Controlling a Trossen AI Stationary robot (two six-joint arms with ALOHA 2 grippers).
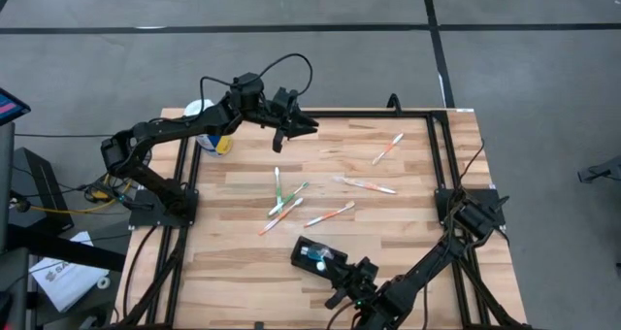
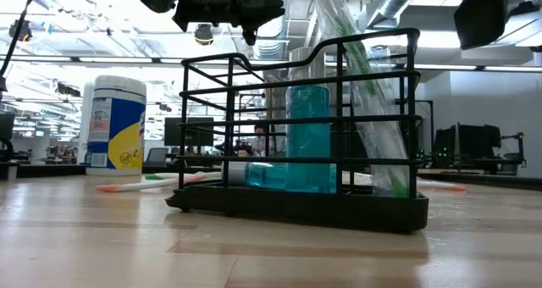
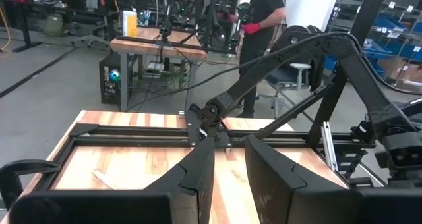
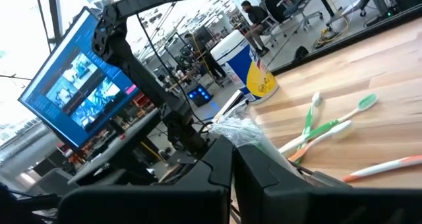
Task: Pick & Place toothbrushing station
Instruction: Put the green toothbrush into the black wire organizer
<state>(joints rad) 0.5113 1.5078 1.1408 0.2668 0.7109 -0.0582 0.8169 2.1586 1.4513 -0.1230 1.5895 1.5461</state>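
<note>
High view: toothbrushing station lying diagonally.

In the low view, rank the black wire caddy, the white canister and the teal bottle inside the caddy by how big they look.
1. black wire caddy, though it sits nearest the camera
2. teal bottle
3. white canister, farther back, so true size is unsure

Right gripper partly hides the toothbrushing station
</note>
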